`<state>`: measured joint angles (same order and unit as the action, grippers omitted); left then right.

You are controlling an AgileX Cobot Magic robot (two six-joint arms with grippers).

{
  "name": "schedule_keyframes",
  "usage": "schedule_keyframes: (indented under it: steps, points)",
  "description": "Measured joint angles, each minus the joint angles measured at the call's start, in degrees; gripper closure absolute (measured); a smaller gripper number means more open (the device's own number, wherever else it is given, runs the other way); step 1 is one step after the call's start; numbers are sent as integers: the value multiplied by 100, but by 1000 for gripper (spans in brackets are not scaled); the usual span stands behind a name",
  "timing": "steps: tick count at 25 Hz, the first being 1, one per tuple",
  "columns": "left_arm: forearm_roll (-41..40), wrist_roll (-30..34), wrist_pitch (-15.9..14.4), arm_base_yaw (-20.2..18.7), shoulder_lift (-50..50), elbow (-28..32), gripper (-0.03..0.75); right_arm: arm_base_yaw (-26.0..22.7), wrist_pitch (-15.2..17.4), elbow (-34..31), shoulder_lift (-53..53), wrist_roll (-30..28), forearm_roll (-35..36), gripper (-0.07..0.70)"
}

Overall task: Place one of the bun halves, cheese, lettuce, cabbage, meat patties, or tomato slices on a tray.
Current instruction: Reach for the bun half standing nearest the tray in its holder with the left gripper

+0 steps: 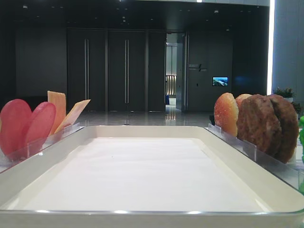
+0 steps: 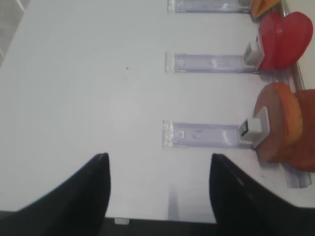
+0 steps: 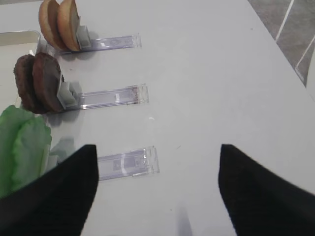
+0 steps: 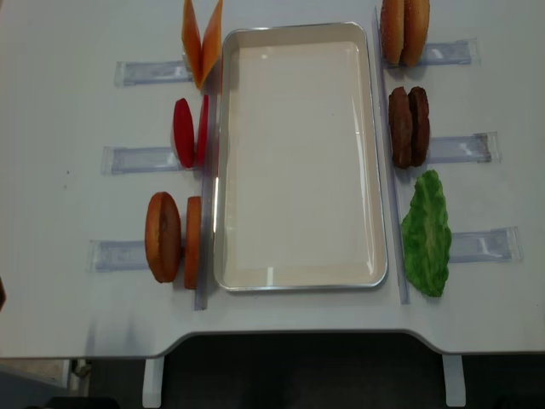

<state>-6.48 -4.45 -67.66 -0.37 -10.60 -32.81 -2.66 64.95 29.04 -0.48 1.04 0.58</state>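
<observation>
**Overhead view: tray bare, both grippers wide over the table edges**

Overhead view shows the white tray (image 4: 298, 158) lying lengthwise in the middle of the table (image 4: 68, 315), holding nothing but its pale lining. Along the tray's left rim, from far edge to near edge, stand two cheese slices (image 4: 202, 43), two tomato slices (image 4: 189, 132) and two orange-speckled bun pieces (image 4: 170, 239), each pair upright at the end of a clear plastic rack (image 4: 140, 159). Along the right rim stand two bun halves (image 4: 404, 32) near the far edge, two meat patties (image 4: 409, 126) at mid-length, and green lettuce (image 4: 428, 234) toward the near edge.

Hardly any of either arm appears in the overhead picture. In the left wrist view, the left gripper (image 2: 158, 189) hangs above the bare table with its jaws spread wide and nothing between them, well apart from the bun pieces. In the right wrist view, the right gripper (image 3: 157, 189) likewise stands wide with nothing held, its left finger (image 3: 59, 196) just beside the lettuce.
</observation>
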Motion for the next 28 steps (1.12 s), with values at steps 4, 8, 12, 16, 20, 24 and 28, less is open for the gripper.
schedule_keyframes:
  steps: [4,8,12,16,20,24,28]
  points:
    - [258,-12,-37,0,-859,-302,237,0,0,0,0,0,0,142]
    - [370,-35,-218,0,-1840,-678,258,0,0,0,0,0,0,142]
    - [407,-40,-321,0,-2793,-1080,263,0,0,0,0,0,0,142]
    - [432,-37,-337,0,-3620,-1499,263,0,0,0,0,0,0,142]
    - [431,-4,-343,0,-4310,-1947,263,0,0,0,0,0,0,142]
    - [431,53,-343,0,-4933,-2293,263,0,0,0,0,0,0,142]
    - [382,74,-338,0,-5362,-2486,263,0,0,0,0,0,0,142]
